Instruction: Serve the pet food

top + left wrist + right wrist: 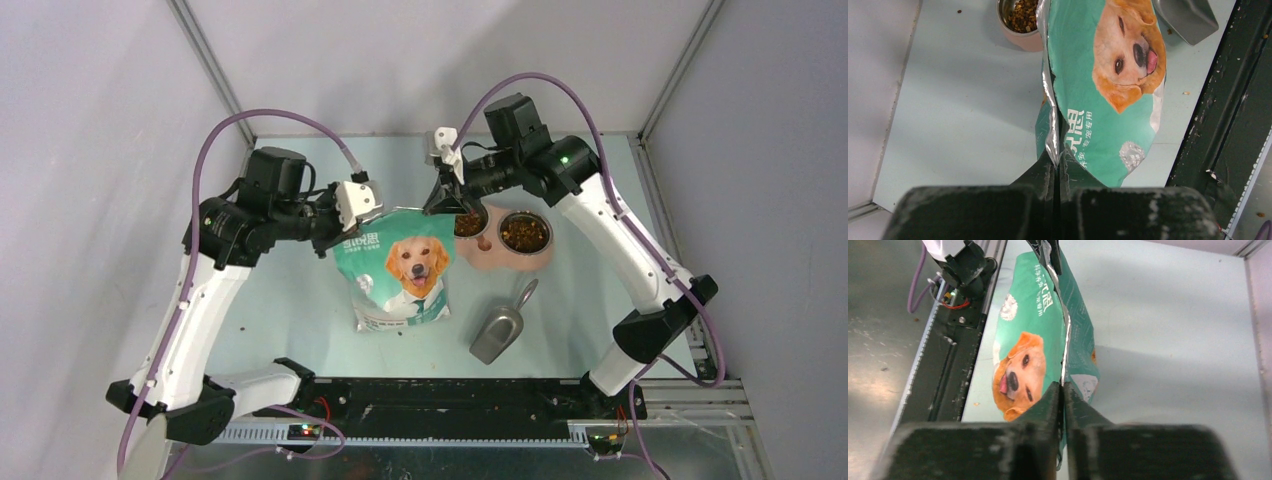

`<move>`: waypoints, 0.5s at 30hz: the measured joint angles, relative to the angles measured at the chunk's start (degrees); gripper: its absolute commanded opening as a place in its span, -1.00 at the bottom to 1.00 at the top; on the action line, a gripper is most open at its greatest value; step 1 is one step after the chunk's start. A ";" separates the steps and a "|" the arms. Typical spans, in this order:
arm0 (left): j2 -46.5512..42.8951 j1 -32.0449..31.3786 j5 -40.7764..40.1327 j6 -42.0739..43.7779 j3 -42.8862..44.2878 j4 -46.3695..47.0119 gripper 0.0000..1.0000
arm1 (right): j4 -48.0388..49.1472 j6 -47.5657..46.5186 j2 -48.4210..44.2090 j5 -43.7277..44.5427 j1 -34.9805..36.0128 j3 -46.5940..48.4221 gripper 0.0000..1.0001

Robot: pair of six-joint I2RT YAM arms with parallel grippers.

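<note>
The teal foil bag [400, 268] printed with a golden dog is held by its top edge between both grippers. My left gripper [345, 228] is shut on the bag's top left corner, as the left wrist view [1057, 159] shows. My right gripper [443, 200] is shut on the top right corner, as the right wrist view [1063, 386] shows. Brown pet food [524, 234] fills the right cup of the pink double bowl [505, 257]. Pet food [470, 224] also lies in the left cup, partly hidden by the right gripper, and shows in the left wrist view [1021, 14].
A grey metal scoop [500, 326] lies on the table in front of the bowl, right of the bag; it shows in the left wrist view [1187, 15]. A few loose pellets lie near the bag's bottom. The black rail [450, 400] runs along the near edge.
</note>
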 measured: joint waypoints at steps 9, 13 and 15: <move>0.07 -1.01 1.49 -0.33 0.00 3.28 -0.70 | 3.04 -1.40 -1.66 2.69 2.12 -3.23 -0.15; 0.22 -2.14 1.77 -0.26 0.00 4.17 -0.98 | 3.10 -2.01 -1.66 3.02 2.95 -3.28 -0.93; 0.46 -2.27 1.73 -0.26 0.04 4.28 -1.00 | 3.43 -2.03 -1.66 3.23 3.13 -3.28 -1.00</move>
